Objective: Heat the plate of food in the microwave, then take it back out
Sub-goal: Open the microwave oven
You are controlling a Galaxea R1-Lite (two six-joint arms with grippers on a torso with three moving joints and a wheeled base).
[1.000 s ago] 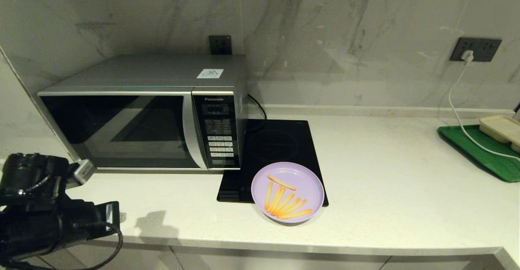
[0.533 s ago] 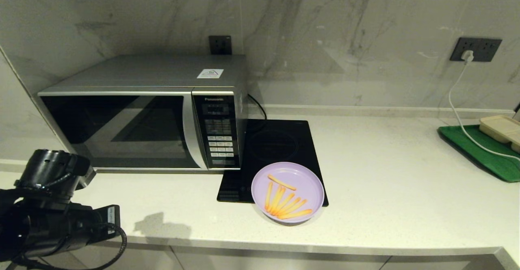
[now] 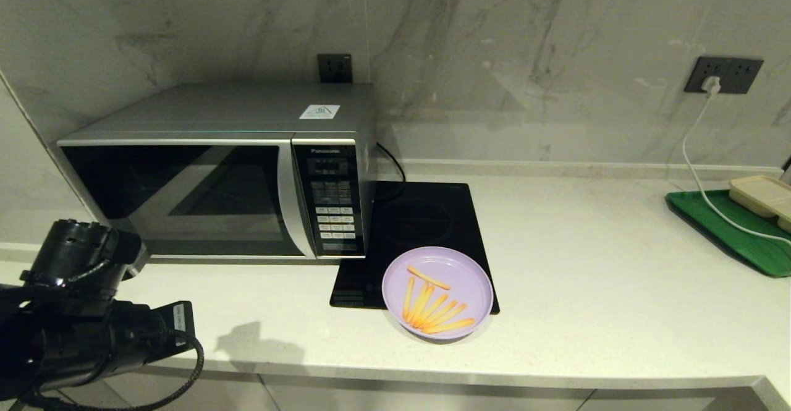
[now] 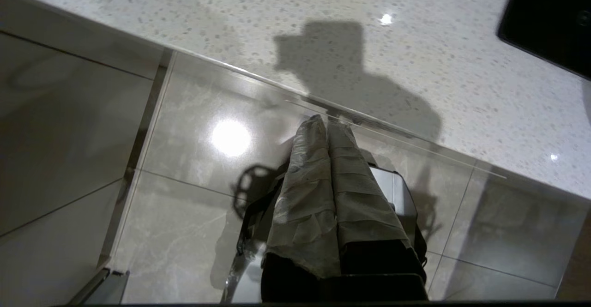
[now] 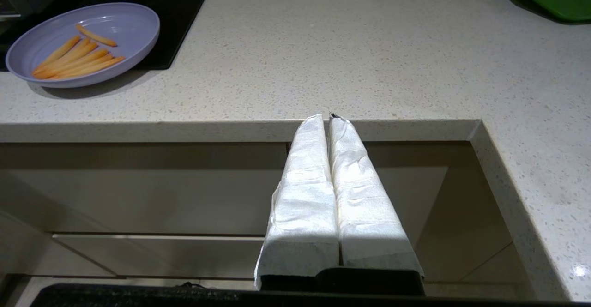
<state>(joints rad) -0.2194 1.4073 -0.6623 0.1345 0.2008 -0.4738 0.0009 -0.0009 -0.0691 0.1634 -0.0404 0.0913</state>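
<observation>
The lilac plate of food point(image 3: 437, 292) rests on the counter, overlapping the front right corner of the black hob, with several orange-yellow fries on it. It also shows in the right wrist view as the plate point(image 5: 87, 41). The silver microwave point(image 3: 216, 176) stands at the back left with its dark door closed. My left arm point(image 3: 86, 337) hangs at the counter's front left edge, below the microwave. The left gripper point(image 4: 327, 121) is shut and empty, its tips at the counter's edge. The right gripper point(image 5: 326, 117) is shut and empty, low in front of the counter, right of the plate.
A black induction hob point(image 3: 420, 232) lies right of the microwave. A green tray point(image 3: 735, 232) with a beige container point(image 3: 763, 196) sits at the far right. A white cable point(image 3: 698, 170) runs from the wall socket to it. Cabinet fronts lie below the counter edge point(image 5: 231, 129).
My left arm has shifted a little to the right and forward along the counter's front edge, and its shadow on the counter moved right with it. Plate and microwave have not moved.
</observation>
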